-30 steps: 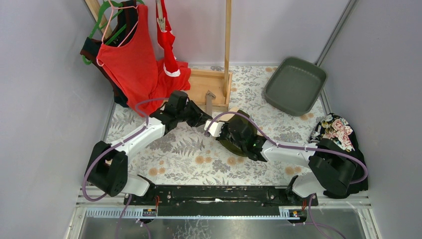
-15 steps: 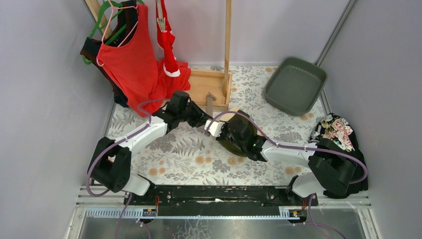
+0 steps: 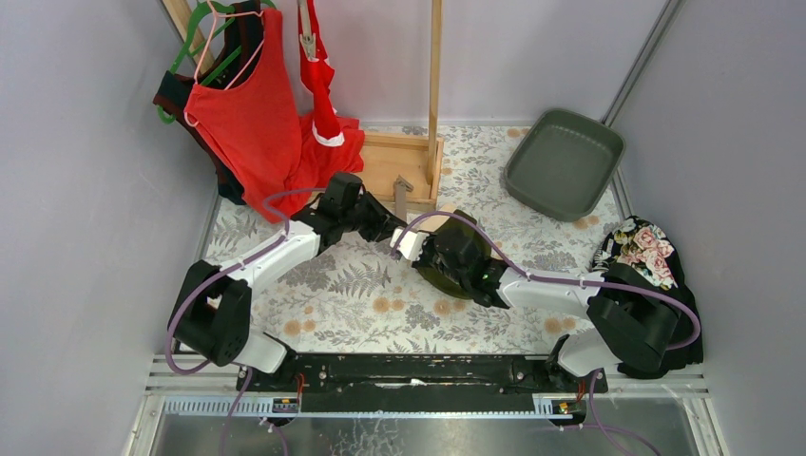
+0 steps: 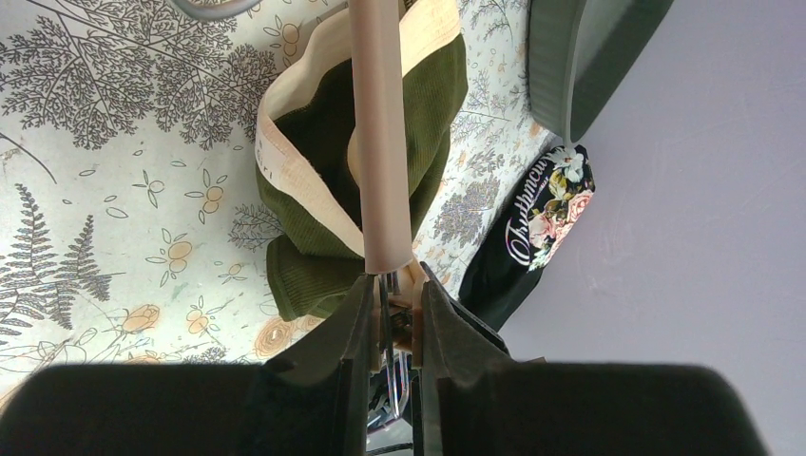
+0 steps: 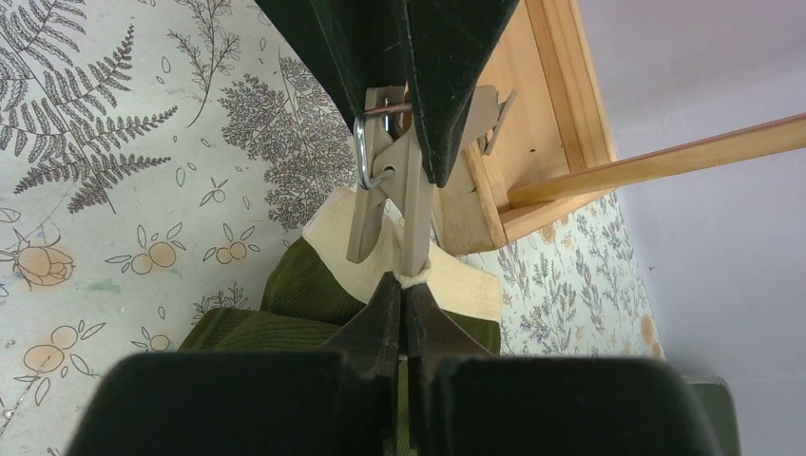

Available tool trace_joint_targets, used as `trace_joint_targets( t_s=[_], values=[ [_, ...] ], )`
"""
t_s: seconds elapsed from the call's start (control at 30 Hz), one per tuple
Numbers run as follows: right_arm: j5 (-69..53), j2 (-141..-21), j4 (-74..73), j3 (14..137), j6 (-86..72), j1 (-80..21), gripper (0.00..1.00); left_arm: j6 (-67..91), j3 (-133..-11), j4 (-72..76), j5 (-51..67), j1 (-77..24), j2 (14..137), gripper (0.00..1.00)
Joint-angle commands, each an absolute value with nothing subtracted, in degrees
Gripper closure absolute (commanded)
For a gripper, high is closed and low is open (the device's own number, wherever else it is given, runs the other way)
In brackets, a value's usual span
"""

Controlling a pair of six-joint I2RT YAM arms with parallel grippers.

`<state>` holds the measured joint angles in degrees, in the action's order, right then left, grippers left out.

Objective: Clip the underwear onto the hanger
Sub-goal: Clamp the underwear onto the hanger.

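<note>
The wooden stand (image 3: 385,161) at the back of the table is taken as the landmark. Up and to the left of its base, the red brief (image 3: 321,95) is seen hanging, apparently clipped already. Just in front of the base, toward the arms, the olive brief (image 4: 314,256) is found on the table, drawn up by its cream waistband (image 5: 328,233). Over it the pale hanger bar (image 4: 380,133) is held out, with the clip (image 5: 380,204) at its end. The clip is pinched by the narrowly set fingers of the left gripper (image 4: 396,290), and the waistband is nipped by the fully closed right gripper (image 5: 404,290). The step in hand is judged to be feeding the band into the clip; whether it already sits between the clip's tips cannot be told. Next, the band would need to be pushed well in before the clip is let go
</note>
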<state>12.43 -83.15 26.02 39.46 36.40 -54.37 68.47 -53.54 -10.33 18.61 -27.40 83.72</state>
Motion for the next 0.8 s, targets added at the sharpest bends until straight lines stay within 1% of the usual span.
trace_joint_targets(
  t_s=[0.0, 0.77],
  values=[
    [10.2, -82.8, 28.9, 41.1, 35.2, -54.9, 1.00, 69.5, -55.2, -6.4, 19.5, -27.8, 83.0, 1.00],
    [10.0, -82.1, 29.4, 41.1, 34.6, -55.2, 1.00, 69.8, -56.2, -6.2, 19.3, -27.9, 83.2, 1.00]
  ],
)
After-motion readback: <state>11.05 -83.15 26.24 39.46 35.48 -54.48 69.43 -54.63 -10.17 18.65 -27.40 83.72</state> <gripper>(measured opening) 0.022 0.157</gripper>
